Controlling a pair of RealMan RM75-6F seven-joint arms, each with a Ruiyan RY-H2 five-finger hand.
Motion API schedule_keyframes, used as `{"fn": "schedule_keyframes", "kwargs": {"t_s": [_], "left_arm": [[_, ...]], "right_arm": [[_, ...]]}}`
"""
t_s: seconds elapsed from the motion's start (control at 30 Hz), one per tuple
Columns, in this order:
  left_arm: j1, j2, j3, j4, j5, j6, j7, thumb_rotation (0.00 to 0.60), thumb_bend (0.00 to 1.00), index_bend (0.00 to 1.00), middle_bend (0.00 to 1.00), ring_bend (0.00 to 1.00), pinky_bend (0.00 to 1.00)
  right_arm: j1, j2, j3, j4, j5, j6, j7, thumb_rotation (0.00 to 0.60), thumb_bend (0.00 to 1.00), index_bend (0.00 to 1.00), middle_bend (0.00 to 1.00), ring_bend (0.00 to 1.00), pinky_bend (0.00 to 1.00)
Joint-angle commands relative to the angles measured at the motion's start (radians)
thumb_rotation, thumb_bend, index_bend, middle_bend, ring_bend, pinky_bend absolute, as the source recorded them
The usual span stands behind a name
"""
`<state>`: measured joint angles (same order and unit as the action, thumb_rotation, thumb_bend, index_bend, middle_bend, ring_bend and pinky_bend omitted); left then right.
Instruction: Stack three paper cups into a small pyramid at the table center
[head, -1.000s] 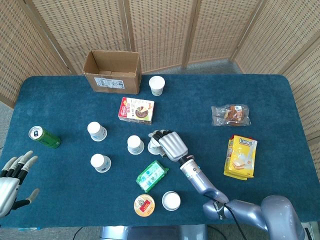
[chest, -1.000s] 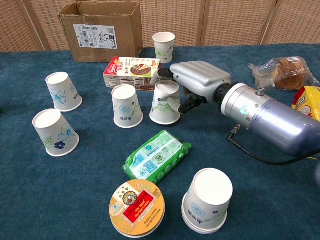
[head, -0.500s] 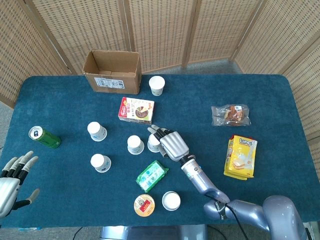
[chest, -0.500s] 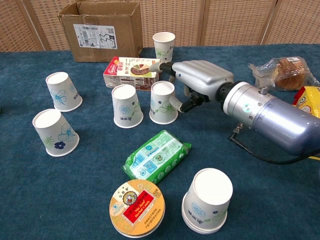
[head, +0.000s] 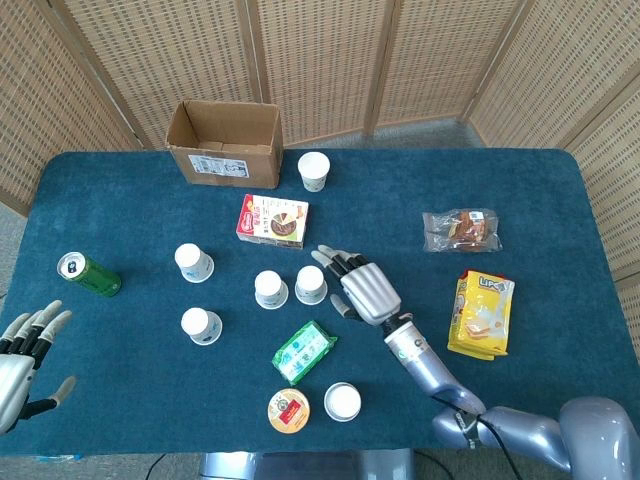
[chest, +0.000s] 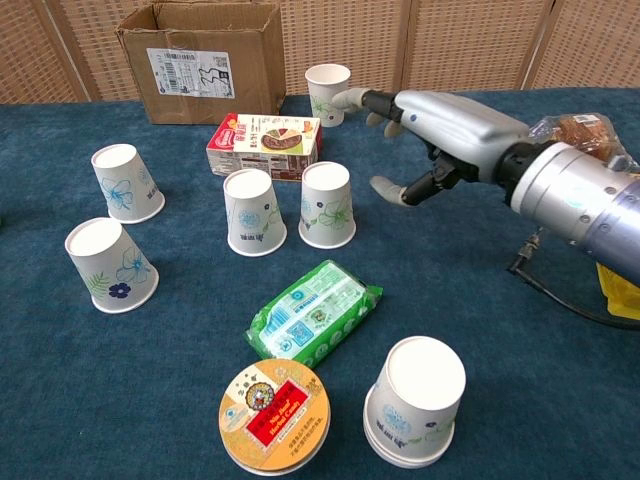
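Matt paper cups (chest: 327, 204) stand on a napped blue cloth surface (head: 540, 180), beside a glossy metal robot hand (chest: 445, 130) and a corrugated cardboard box (head: 223, 142).

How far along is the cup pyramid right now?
Base looks set: two upside-down cups stand side by side near the table center. Nothing is in hand; the right hand is open beside them and the left hand idles open at the table edge. Left to do: set a third cup, perhaps the nearby one, on top.
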<state>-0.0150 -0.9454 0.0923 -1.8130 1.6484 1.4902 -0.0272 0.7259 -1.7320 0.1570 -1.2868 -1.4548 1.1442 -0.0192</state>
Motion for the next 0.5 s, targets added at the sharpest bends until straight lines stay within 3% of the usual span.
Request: {"fn": "schedule_keyframes", "kwargs": {"t_s": [0.03, 0.23, 0.5], "left_arm": [[-0.001, 0.002, 0.0, 0.0, 0.001, 0.0, -0.004, 0.6, 0.37, 0.0, 0.0, 0.0, 0.0], [-0.001, 0.008, 0.004, 0.001, 0.011, 0.001, -0.017, 0.6, 0.37, 0.0, 0.0, 0.0, 0.0], [-0.004, 0.018, 0.0, 0.006, 0.002, -0.001, -0.043, 0.6, 0.37, 0.0, 0.0, 0.0, 0.0]], "right_arm": [[-0.049, 0.07, -0.018, -0.034, -0.033, 0.064, 0.063, 0.6, 0.48, 0.06, 0.09, 0.11, 0.12], [-0.131, 0.183, -0.041, -0.071, -0.079, 0.181, 0.128, 0.6, 0.47, 0.1, 0.09, 0.11, 0.01], [-0.254, 0.322, -0.096, -0.043, -0.128, 0.317, 0.206, 0.6, 0.42, 0.1, 0.08, 0.1, 0.0]]}}
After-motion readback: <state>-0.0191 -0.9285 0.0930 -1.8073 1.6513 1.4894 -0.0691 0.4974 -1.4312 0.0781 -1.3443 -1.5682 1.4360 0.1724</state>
